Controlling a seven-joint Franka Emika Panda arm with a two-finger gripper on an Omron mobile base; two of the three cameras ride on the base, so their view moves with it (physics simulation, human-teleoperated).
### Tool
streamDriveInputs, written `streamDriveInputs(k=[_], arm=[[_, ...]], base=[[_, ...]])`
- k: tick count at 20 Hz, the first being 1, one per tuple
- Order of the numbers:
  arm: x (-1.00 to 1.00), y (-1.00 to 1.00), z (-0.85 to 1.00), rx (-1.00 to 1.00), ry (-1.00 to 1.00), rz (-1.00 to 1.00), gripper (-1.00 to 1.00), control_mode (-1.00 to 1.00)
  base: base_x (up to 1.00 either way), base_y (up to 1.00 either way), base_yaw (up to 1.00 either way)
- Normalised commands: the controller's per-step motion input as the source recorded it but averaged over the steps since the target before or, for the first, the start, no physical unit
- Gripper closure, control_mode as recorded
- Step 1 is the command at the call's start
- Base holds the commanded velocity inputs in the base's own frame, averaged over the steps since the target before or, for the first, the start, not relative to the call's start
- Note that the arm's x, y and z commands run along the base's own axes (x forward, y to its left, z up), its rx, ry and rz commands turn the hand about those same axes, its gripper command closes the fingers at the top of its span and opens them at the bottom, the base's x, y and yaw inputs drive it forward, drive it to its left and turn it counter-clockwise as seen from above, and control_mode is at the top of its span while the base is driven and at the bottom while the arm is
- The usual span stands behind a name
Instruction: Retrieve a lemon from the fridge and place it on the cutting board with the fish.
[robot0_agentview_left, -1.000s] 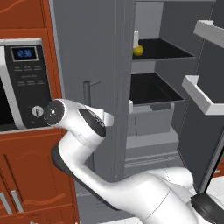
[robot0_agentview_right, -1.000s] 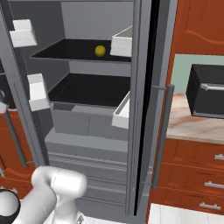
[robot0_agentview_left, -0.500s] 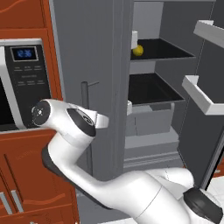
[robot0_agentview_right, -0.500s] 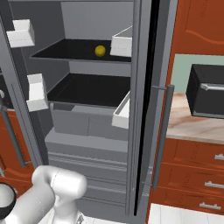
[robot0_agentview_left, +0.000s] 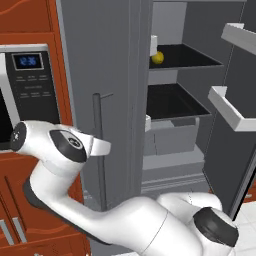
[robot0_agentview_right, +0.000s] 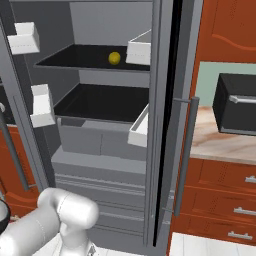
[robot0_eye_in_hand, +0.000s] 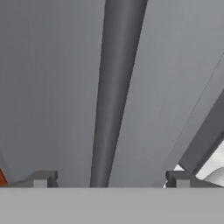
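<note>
The grey fridge (robot0_agentview_left: 100, 60) stands with both doors open. A small yellow lemon (robot0_agentview_left: 157, 57) lies on its upper black shelf (robot0_agentview_right: 75, 57), seen from the other side as the lemon (robot0_agentview_right: 114, 58) near a white door bin. My gripper (robot0_eye_in_hand: 109, 178) is open, its fingertips (robot0_eye_in_hand: 41, 177) spread on either side of the door's vertical grey bar handle (robot0_eye_in_hand: 113, 87) without closing on it. In the left base view my hand sits at that handle (robot0_agentview_left: 97, 115), well left of and below the lemon. The cutting board and the fish are out of view.
A black-and-silver microwave (robot0_agentview_left: 30, 90) sits in the orange cabinets left of the fridge. White door bins (robot0_agentview_left: 232, 107) jut from the right door. A beige counter (robot0_agentview_right: 220, 142) with a black toaster oven (robot0_agentview_right: 235, 102) lies right of the fridge, above drawers (robot0_agentview_right: 225, 185).
The gripper has moved left to the door handle. The arm's elbow has swung left and a little lower beside the microwave.
</note>
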Motion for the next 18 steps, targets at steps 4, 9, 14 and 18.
streamDriveInputs(k=[4,9,14,18], arm=[[-0.95,-0.08,0.19,0.00,0.00,-0.02,-1.00,-1.00],[-1.00,-0.89,0.03,0.20,-0.07,0.00,-1.00,-1.00],[-1.00,-1.00,0.04,0.34,-0.05,0.00,-1.00,-1.00],[-0.69,-1.00,0.11,0.54,-0.06,0.02,-1.00,-1.00]], base=[[0.00,0.00,0.00],[0.00,0.00,0.00],[0.00,0.00,0.00],[0.00,0.00,0.00]])
